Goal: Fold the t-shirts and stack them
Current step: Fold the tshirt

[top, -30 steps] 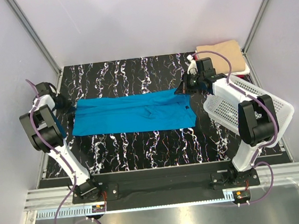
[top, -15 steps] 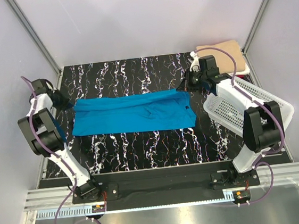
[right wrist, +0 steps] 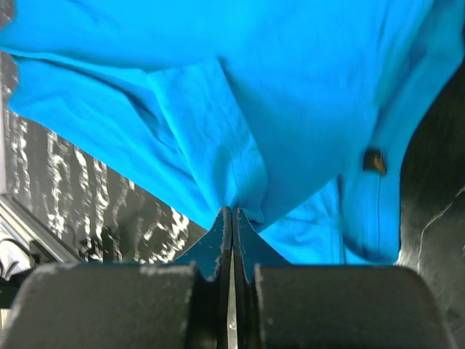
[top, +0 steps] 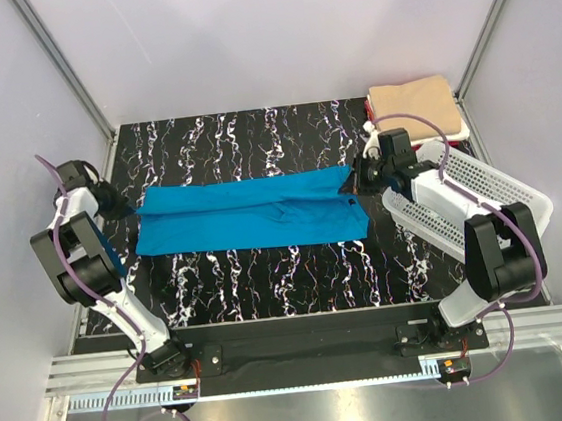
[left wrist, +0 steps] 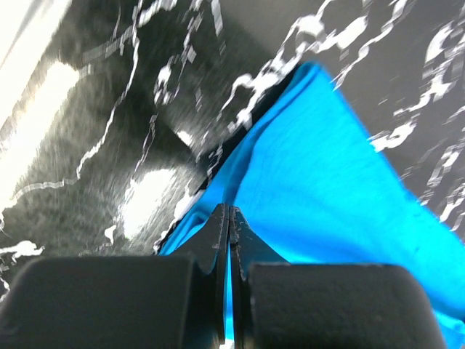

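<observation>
A turquoise-blue t-shirt (top: 251,214) lies stretched left to right across the black marbled table (top: 268,277), folded lengthwise into a long band. My left gripper (top: 130,204) is shut on the band's far-left corner; the left wrist view shows blue cloth (left wrist: 327,167) pinched between the closed tips (left wrist: 229,211). At the band's far-right corner my right gripper (top: 351,180) is shut on it, and the cloth (right wrist: 254,87) bunches at the closed tips (right wrist: 231,212). A tan t-shirt (top: 412,96), folded, rests on a pile at the back right corner, with a white edge (top: 457,132) under it.
A white perforated basket (top: 481,199) sits tilted at the right edge, just beside and under the right arm. Grey walls and metal frame posts close in the table on three sides. A small dark tag (right wrist: 374,161) shows on the blue cloth.
Both grippers have moved a little toward the near side, still holding the shirt's far corners. The held edge of the shirt's upper layer now sits a little nearer.
</observation>
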Motion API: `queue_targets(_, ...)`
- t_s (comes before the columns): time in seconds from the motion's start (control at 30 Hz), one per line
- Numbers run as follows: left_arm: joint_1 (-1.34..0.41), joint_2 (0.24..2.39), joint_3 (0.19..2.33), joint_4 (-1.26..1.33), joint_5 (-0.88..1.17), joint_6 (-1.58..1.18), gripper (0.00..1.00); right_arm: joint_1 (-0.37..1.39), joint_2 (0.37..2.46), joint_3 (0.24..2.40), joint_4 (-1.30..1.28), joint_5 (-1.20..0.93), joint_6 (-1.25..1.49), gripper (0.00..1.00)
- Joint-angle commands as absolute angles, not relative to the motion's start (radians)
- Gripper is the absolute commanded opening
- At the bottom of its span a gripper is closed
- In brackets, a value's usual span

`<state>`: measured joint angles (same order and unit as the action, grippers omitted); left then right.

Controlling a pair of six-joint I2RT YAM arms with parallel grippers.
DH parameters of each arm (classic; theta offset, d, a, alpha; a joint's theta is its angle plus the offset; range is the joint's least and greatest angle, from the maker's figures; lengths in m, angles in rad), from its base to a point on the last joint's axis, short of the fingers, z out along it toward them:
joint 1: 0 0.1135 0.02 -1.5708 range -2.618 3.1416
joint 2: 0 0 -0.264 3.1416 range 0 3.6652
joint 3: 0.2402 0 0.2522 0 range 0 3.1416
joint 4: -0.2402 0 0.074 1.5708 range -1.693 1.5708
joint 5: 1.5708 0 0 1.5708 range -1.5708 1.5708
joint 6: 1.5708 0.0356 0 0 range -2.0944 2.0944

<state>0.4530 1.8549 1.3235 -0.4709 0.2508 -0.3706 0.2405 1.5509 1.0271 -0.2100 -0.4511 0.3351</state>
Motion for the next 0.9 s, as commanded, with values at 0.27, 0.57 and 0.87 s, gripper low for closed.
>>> queue_targets(0.27, 0.463, 1.881, 1.285, -0.41, 0.196, -0.373, 0.0, 0.261, 1.453, 0.824, -0.049, -0.463, 0.377, 0.0)
queue_targets(0.57, 0.469, 1.891, 1.319, -0.419, 0.189, -0.376, 0.0, 0.261, 1.402, 0.808, -0.051, -0.429, 0.374, 0.0)
queue_targets(0.87, 0.463, 1.789, 1.339, -0.502, 0.037, -0.339, 0.3, 0.278, 1.371, 0.802, -0.176, -0.387, 0.411, 0.41)
